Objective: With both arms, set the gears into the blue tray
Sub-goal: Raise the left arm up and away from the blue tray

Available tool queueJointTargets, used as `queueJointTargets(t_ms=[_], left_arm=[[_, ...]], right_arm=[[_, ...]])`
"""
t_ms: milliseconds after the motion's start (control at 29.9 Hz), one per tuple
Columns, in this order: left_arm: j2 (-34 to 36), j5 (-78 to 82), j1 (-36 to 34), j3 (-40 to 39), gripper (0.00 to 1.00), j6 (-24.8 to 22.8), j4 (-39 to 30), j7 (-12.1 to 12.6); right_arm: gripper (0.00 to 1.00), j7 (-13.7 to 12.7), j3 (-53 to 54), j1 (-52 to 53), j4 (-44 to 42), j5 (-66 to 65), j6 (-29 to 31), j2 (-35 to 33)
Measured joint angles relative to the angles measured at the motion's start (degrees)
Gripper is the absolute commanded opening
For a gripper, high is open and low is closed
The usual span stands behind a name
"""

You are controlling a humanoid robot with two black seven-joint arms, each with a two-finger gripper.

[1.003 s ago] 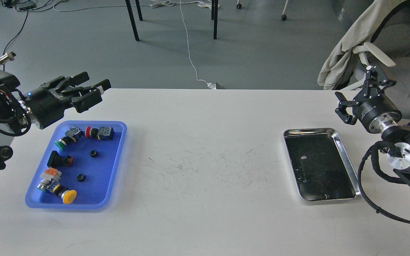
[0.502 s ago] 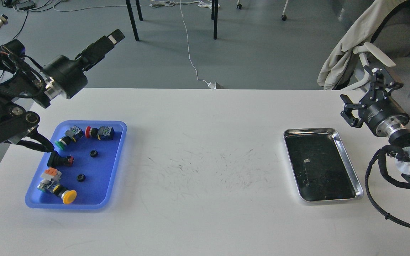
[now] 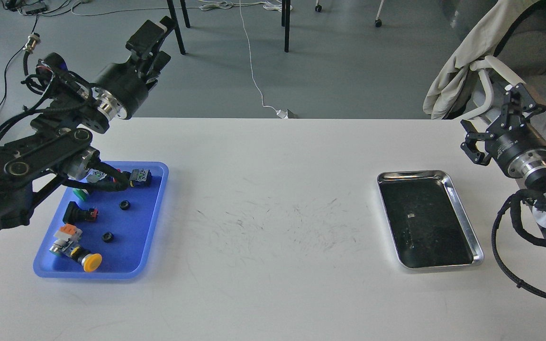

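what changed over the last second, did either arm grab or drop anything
The left hand, already high near the table's far edge, rose a little more and tilted up. The right hand lifted slightly. Nothing was grabbed or dropped. Both gears, the switches and the silver tray stayed put.

One head view looks forward and down over the white table (image 3: 273, 227); floor beyond.

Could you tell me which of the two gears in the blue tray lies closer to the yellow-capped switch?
The nearer gear, low in the blue tray, just above the yellow-capped switch. The other gear lies farther back, near the tray's middle.
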Motion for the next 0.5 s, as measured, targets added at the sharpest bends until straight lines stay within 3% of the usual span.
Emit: queueJointTargets(t_ms=[167,502], left_arm=[[-3.68,-2.77,-0.52,-5.48,0.96,-2.96,6.04,1.27],[-6.29,-3.24,-0.19,-7.46,0.98,-4.64,8.84,1.33]], right_arm=[[0.99,-0.09,1.86,0.0,-0.1,0.49,-0.03,0.68],[0.99,-0.1,3.68,-0.09,0.37,0.67,1.08,1.78]])
